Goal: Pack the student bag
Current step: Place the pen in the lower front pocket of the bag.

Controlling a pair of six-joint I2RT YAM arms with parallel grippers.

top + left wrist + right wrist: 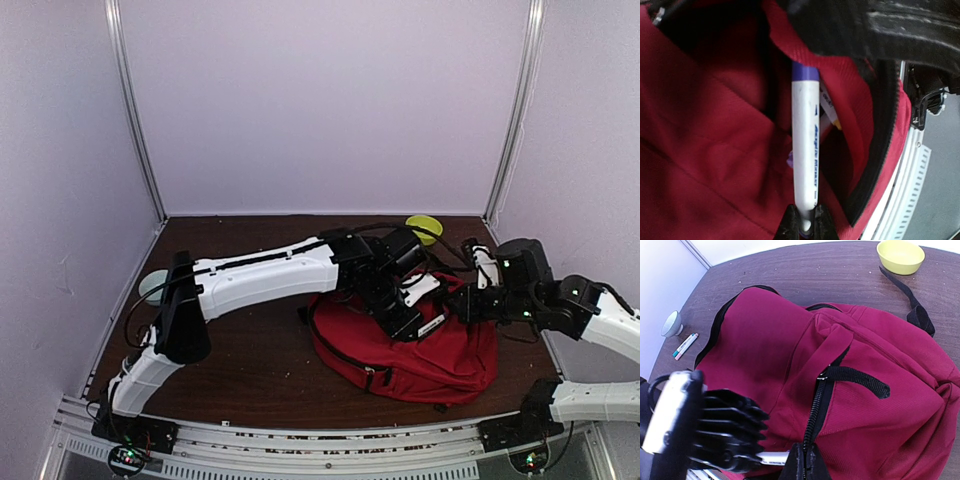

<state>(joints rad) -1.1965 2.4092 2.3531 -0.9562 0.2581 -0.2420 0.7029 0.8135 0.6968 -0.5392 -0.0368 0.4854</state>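
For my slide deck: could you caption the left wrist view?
Left gripper holds a white, purple-capped marker inside the open mouth of the red student bag.

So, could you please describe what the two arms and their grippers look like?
Both the left arm and right arm have white links joined by black joints, with black cables alongside and small green lights at the bases. The left gripper and right gripper have black jaws.

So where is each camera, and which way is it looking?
Top: above, behind the arms, looking down at the student bag; both arms show.
Left wrist: peers into the bag; left gripper pinches a marker.
Right wrist: looks across the bag; right gripper pinches its zipper edge.
Top and right wrist share the yellow bowl.
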